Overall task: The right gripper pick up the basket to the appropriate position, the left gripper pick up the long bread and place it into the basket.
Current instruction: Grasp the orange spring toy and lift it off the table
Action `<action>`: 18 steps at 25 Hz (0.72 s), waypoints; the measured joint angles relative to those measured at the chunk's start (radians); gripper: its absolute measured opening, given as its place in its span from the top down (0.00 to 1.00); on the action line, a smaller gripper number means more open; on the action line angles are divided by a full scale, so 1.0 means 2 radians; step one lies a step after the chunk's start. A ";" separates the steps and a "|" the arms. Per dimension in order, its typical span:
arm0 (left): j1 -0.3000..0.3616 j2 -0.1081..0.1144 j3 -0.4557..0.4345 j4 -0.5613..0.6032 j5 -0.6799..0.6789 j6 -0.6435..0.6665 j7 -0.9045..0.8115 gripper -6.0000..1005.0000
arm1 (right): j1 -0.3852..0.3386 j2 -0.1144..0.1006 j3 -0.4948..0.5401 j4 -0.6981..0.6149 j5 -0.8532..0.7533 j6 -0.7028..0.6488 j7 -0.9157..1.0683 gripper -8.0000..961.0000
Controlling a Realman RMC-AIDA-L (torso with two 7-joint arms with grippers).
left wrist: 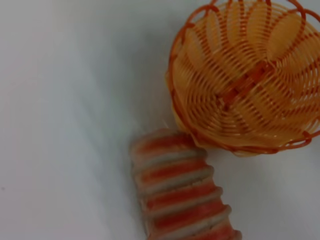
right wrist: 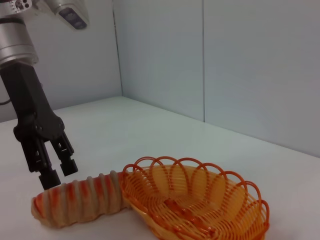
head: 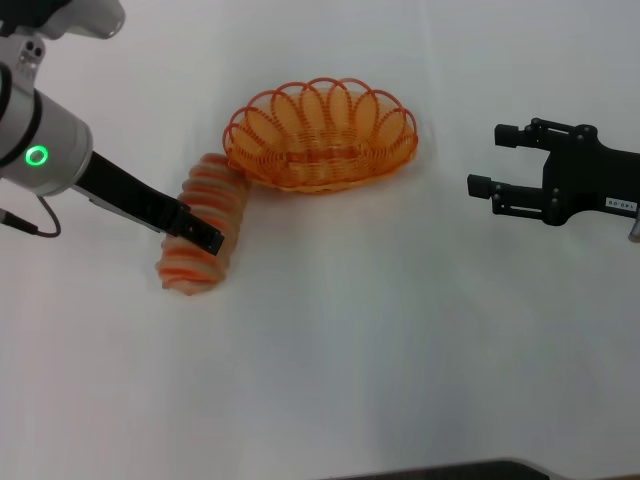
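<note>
The long bread, pale tan with orange stripes, lies on the white table with its far end against the left side of the orange wire basket. The basket is empty and rests on the table. My left gripper hangs just over the middle of the bread with its fingers open; the right wrist view shows it right above the loaf, next to the basket. The left wrist view shows the bread and the basket below. My right gripper is open and empty, well to the right of the basket.
The white table stretches out in front of the bread and basket. A pale wall stands behind the table. A dark edge shows at the table's front.
</note>
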 joint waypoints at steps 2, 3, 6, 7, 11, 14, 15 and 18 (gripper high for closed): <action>0.000 0.000 0.009 0.000 0.000 -0.003 -0.008 0.15 | 0.000 0.000 0.000 0.001 0.000 0.000 0.000 0.18; 0.000 0.000 0.015 0.000 0.000 -0.005 -0.015 0.15 | 0.000 0.000 0.000 0.001 0.000 0.001 0.000 0.18; 0.000 0.001 0.025 0.000 0.003 -0.016 -0.035 0.15 | -0.001 0.000 0.000 0.004 0.000 0.003 0.000 0.18; 0.000 0.001 0.027 0.000 0.003 -0.017 -0.039 0.15 | -0.001 0.000 0.000 0.004 0.000 0.003 0.000 0.18; 0.002 0.001 0.031 -0.001 0.003 -0.028 -0.063 0.15 | -0.001 0.000 0.000 0.005 0.000 0.003 0.001 0.18; 0.002 0.001 0.035 -0.009 0.003 -0.033 -0.074 0.15 | -0.001 0.000 0.000 0.005 0.000 0.003 0.002 0.18; 0.002 0.001 0.036 -0.014 0.003 -0.034 -0.077 0.15 | -0.001 0.000 0.000 0.005 0.000 0.004 0.002 0.18; 0.000 0.001 0.035 -0.021 0.001 -0.037 -0.081 0.15 | -0.001 0.000 0.000 0.005 0.000 0.005 0.003 0.18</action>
